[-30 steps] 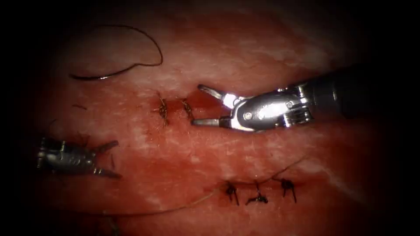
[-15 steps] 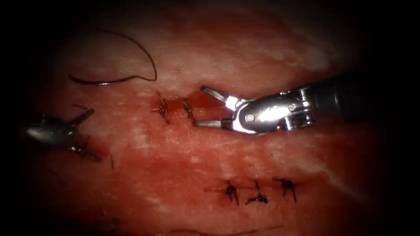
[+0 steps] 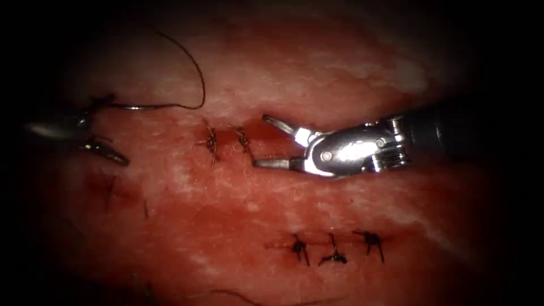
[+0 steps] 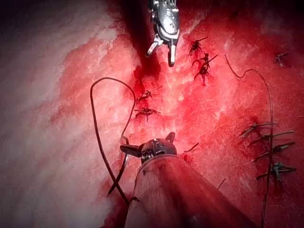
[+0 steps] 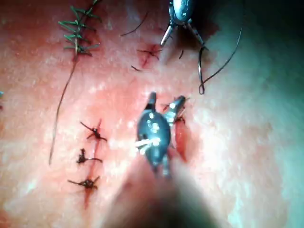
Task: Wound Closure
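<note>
The curved needle (image 3: 147, 106) lies flat on the tissue (image 3: 238, 198), up and to the left of the upper cut (image 3: 263, 131), not in the tissue. Its thread (image 3: 192, 62) arcs upward from its right end. My left tool (image 3: 116, 130) stands open at the needle's left end, the upper jaw touching or just beside it; nothing is gripped. In the left wrist view the needle (image 4: 121, 173) runs beside one jaw of that tool (image 4: 147, 142). My right tool (image 3: 262, 141) is open and empty, its jaws spread over the unclosed part of the upper cut, right of two stitches (image 3: 211, 141).
A lower cut carries three knotted stitches (image 3: 334, 255). A loose thread (image 3: 226, 293) trails along the bottom edge. Red fluid wets the tissue around both cuts. The left wrist view shows more stitch rows (image 4: 270, 147) and a long thread (image 4: 270, 109).
The left tool has moved up from the lower left to the needle's left end, jaws open throughout. The needle and its loop shifted slightly. The right tool has barely moved.
</note>
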You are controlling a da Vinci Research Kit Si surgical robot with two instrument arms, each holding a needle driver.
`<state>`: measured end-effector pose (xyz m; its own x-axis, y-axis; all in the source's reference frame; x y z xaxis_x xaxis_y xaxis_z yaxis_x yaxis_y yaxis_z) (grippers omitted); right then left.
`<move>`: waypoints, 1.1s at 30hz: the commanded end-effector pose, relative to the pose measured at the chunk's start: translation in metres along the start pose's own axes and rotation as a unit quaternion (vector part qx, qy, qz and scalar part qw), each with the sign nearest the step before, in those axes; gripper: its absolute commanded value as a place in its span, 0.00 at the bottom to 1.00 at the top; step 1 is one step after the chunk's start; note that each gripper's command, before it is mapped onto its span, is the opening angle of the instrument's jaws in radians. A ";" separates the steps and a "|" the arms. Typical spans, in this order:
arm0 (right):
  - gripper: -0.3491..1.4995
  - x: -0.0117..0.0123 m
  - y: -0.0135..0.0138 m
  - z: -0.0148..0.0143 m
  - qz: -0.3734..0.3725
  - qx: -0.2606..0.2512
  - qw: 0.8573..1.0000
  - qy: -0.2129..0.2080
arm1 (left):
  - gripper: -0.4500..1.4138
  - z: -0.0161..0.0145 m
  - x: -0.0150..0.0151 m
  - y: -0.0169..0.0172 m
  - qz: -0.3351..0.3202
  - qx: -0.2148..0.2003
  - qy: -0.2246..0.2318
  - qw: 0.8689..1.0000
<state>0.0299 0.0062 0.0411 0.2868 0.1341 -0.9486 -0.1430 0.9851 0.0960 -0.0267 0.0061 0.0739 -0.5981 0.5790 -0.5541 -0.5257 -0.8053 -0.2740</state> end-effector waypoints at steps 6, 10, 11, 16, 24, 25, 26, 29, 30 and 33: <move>0.98 -0.0004 -0.0010 0.0010 0.002 0.003 1.000 0.000 | 0.54 0.0013 -0.0014 -0.0021 0.075 0.075 -0.035 0.994; 0.99 -0.0004 -0.0011 0.0011 0.002 0.002 1.000 0.000 | 0.49 0.0027 -0.0027 -0.0033 0.126 0.088 -0.066 0.986; 0.99 -0.0004 -0.0011 0.0011 0.002 0.002 1.000 0.000 | 0.45 0.0030 -0.0030 -0.0034 0.137 0.091 -0.073 0.984; 0.99 -0.0004 -0.0012 0.0012 0.001 0.002 1.000 0.000 | 0.15 0.0047 -0.0042 -0.0035 0.188 0.110 -0.093 0.972; 0.99 -0.0004 -0.0012 0.0012 0.004 0.002 1.000 0.000 | 0.00 0.0041 -0.0038 -0.0033 0.234 0.122 -0.107 0.958; 0.99 -0.0004 -0.0012 0.0012 0.004 0.002 1.000 0.000 | 0.00 0.0034 -0.0030 -0.0032 0.238 0.134 -0.096 0.957; 0.99 -0.0003 -0.0012 0.0012 0.008 0.002 1.000 -0.001 | 0.00 0.0030 -0.0026 -0.0032 0.237 0.139 -0.090 0.957; 0.99 -0.0003 -0.0012 0.0011 0.013 0.003 1.000 -0.002 | 0.00 0.0016 -0.0010 -0.0029 0.224 0.132 -0.051 0.964; 0.99 -0.0003 -0.0012 0.0011 0.019 0.003 1.000 -0.002 | 0.00 0.0011 -0.0004 -0.0027 0.221 0.125 -0.037 0.966; 0.96 -0.0003 -0.0011 0.0009 0.079 0.005 0.997 0.000 | 0.00 -0.0002 0.0014 -0.0019 0.206 0.121 -0.004 0.971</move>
<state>0.0304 0.0064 0.0411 0.2463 0.3412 -0.9072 -0.1883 0.9350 0.3005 -0.0263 0.0091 0.0721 -0.7819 0.2216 -0.5827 -0.3821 -0.9089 0.1670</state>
